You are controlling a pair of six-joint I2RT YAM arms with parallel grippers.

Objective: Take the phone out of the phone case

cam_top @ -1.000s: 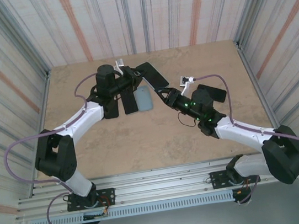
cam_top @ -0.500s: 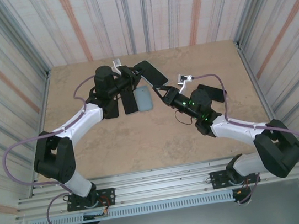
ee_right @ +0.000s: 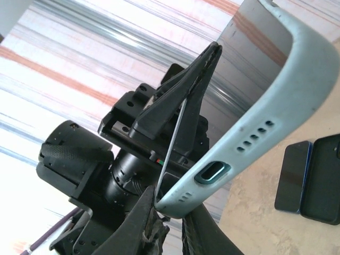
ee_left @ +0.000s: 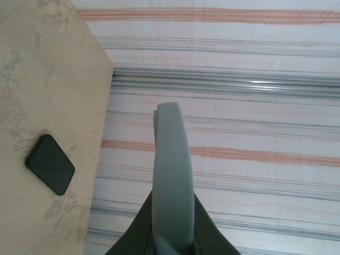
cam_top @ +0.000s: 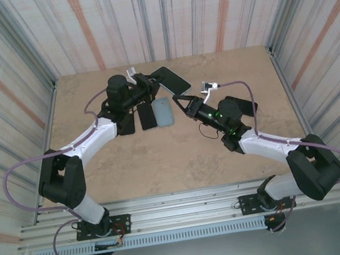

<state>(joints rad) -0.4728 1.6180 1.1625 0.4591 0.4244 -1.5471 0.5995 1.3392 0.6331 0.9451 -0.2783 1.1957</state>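
Observation:
The phone point(cam_top: 171, 80) in its pale grey-green phone case is held up off the table at the back centre, tilted. My left gripper point(cam_top: 151, 85) is shut on its far end; in the left wrist view the case's edge point(ee_left: 171, 170) rises from between my fingers point(ee_left: 172, 234). My right gripper point(cam_top: 180, 102) meets it from the lower right. In the right wrist view my jaws point(ee_right: 169, 204) are shut on the case's bottom corner. The phone case point(ee_right: 276, 106) fits around the glossy screen point(ee_right: 249, 58). The left gripper's body sits behind.
On the tan table under the held phone lie a light blue phone-sized slab point(cam_top: 163, 111) and a dark one point(cam_top: 147, 115). Another dark slab point(cam_top: 244, 105) lies by the right arm. The left wrist view has a dark phone point(ee_left: 49, 163) on the table. Striped walls surround the table.
My right gripper has moved up and left to the held phone and closed on the case's corner. The left gripper has shifted slightly with the phone.

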